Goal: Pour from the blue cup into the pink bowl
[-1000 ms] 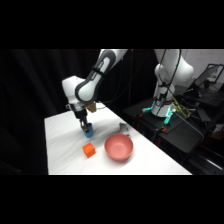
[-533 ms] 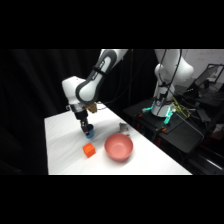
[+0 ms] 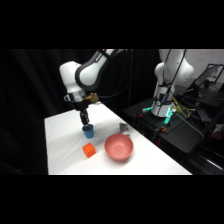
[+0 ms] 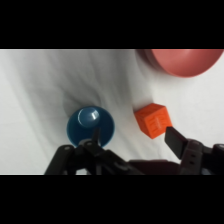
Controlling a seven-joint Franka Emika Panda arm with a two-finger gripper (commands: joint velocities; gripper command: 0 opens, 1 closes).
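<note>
Side view: the white arm's claw (image 3: 86,121) hangs directly over the small bright blue cylindrical cup (image 3: 88,131), which stands upright on the white tabletop (image 3: 62,145) towards its far edge. A small orange cube (image 3: 89,149) lies nearer, beside the wide salmon-pink bowl (image 3: 119,147); a small grey block (image 3: 123,129) sits behind the bowl. Wrist view: the claw is spread apart, one finger (image 4: 95,137) over the cup's rim, the other by the cube, grasping nothing.
</note>
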